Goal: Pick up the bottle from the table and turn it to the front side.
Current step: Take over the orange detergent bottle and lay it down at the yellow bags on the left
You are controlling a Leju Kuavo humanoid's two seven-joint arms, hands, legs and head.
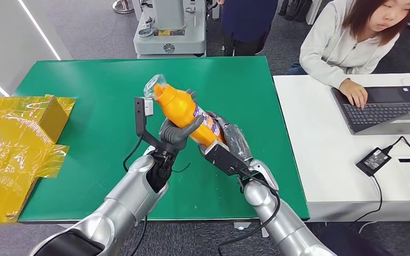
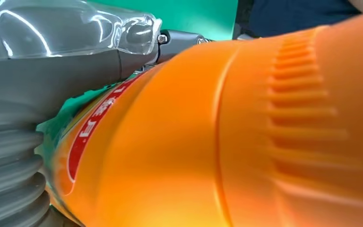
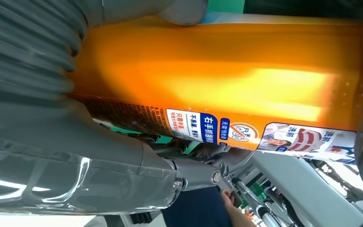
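I held the orange bottle [image 1: 184, 109] in the air above the green table [image 1: 85, 96], tilted, with its clear cap end pointing away from me. My left hand [image 1: 177, 133] was curled under its middle and my right hand [image 1: 229, 140] was wrapped around the labelled lower part, so both were closed on it. I judged that the turning was in progress. To do it well, I thought one hand should keep a firm grip while the other loosened only a little, because the smooth plastic could slip. The label [image 3: 246, 133] should finally face me.
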